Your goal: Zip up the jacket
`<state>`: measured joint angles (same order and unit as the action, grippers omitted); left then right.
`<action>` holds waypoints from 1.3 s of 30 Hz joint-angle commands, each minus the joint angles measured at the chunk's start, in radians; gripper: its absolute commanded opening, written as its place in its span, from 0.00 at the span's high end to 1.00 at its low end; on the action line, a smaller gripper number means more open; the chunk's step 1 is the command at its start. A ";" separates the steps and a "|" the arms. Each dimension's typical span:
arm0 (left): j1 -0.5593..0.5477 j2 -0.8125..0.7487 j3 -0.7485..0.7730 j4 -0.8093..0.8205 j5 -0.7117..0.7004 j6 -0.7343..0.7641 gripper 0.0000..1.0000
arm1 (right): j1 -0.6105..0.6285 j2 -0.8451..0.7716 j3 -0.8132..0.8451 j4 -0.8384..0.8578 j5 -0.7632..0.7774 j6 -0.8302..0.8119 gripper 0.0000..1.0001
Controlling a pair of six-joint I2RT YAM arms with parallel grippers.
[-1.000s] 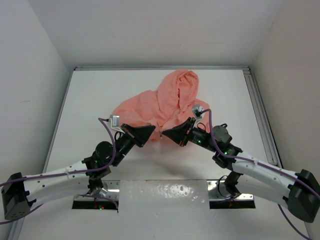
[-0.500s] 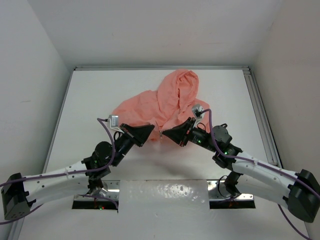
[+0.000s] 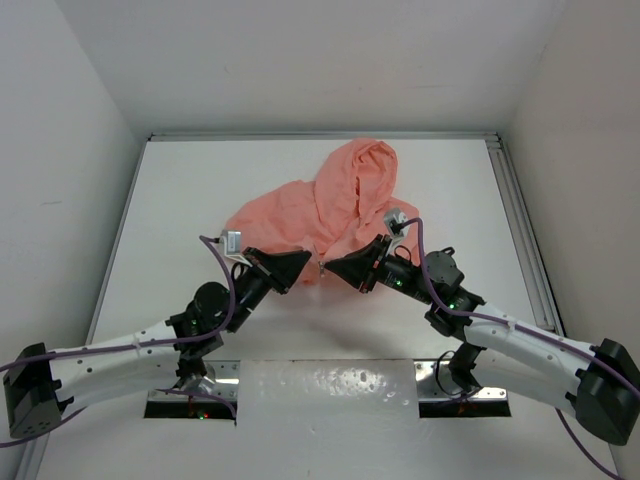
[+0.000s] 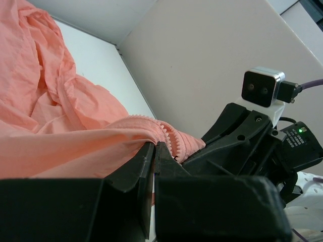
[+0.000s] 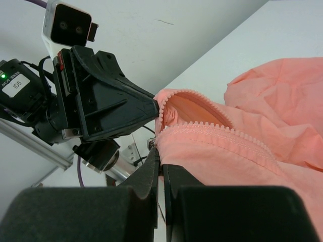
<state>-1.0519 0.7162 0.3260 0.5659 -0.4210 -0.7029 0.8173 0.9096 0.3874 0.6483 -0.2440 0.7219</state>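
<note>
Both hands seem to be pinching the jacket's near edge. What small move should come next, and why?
Probably ease the two hands closer to line up the zipper ends. The left hand and right hand are each shut on a toothed edge of the jacket, tips nearly meeting, yet the teeth are unjoined and the fabric lies bunched behind.

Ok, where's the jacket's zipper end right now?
Top view: centre, at the near edge of the jacket, where the left gripper and right gripper each pinch the zipper, tips almost touching.
</note>
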 commanded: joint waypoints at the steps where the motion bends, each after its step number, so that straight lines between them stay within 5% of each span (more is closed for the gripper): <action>1: 0.007 0.002 -0.002 0.060 0.013 0.013 1.00 | -0.004 -0.006 0.024 0.033 0.000 -0.012 1.00; 39: 0.001 0.017 -0.004 0.071 0.019 0.006 1.00 | -0.004 -0.028 0.024 0.011 0.009 -0.022 1.00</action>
<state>-1.0519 0.7322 0.3191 0.5869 -0.4072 -0.7036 0.8173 0.9012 0.3878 0.6197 -0.2436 0.7147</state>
